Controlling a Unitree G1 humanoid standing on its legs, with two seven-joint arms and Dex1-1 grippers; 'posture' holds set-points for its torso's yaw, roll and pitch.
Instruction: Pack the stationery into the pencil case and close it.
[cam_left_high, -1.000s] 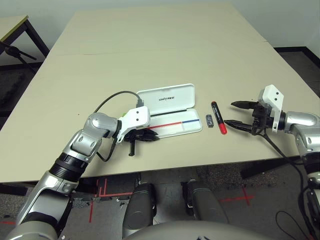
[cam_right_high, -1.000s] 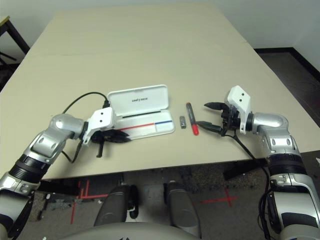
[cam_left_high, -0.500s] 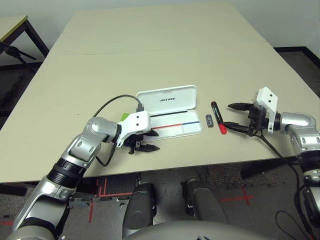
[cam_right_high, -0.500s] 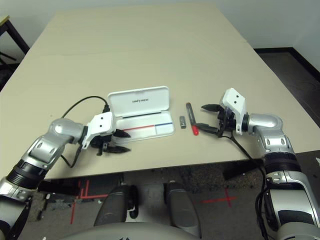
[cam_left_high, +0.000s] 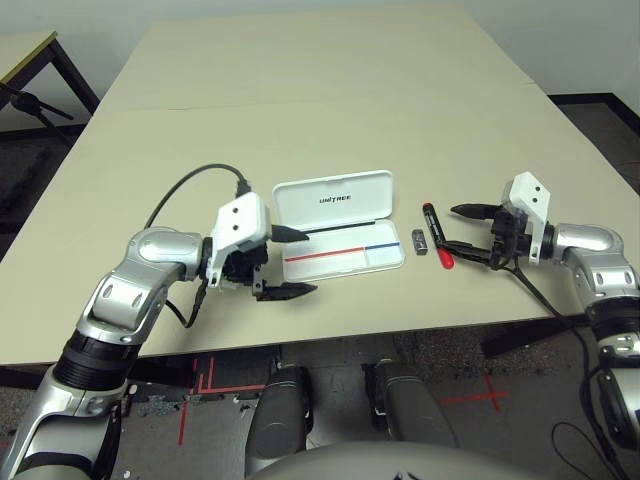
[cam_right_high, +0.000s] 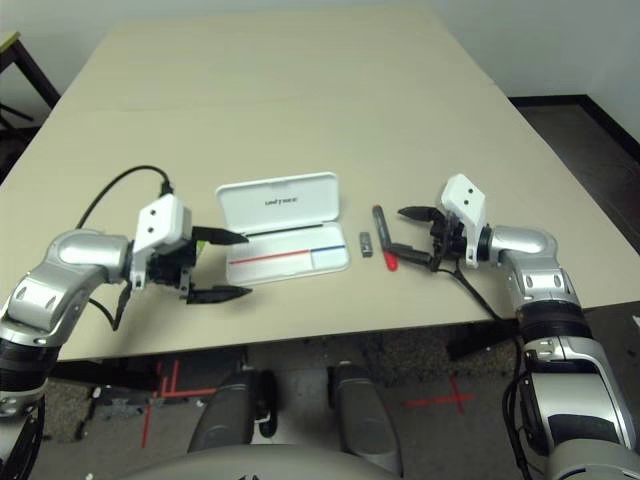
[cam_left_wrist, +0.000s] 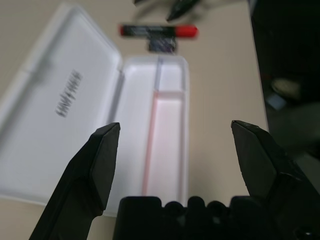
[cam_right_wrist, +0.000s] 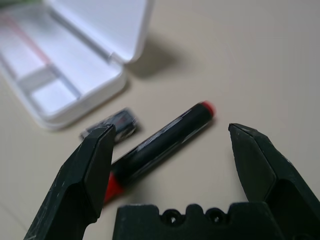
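Observation:
The pencil case (cam_left_high: 333, 197) lies open mid-table, its lid propped up behind the tray (cam_left_high: 345, 258) with the red-and-blue stripe. My left gripper (cam_left_high: 290, 263) stands open just off the tray's left end, with nothing between its fingers. In the left wrist view the tray (cam_left_wrist: 167, 150) looks bare. To the right of the case lie the small grey block (cam_left_high: 419, 241) and the black marker (cam_left_high: 436, 235) with its red cap. My right gripper (cam_left_high: 460, 228) is open just to the right of the marker (cam_right_wrist: 160, 140), not touching it.
The beige table (cam_left_high: 300, 90) stretches wide behind the case. Its front edge runs close below both grippers. A black cable (cam_left_high: 190, 190) loops over my left wrist. A dark table frame (cam_left_high: 40, 90) stands on the floor at far left.
My left gripper has opened and risen at the tray's left end. My right gripper has edged a little closer to the marker, still open.

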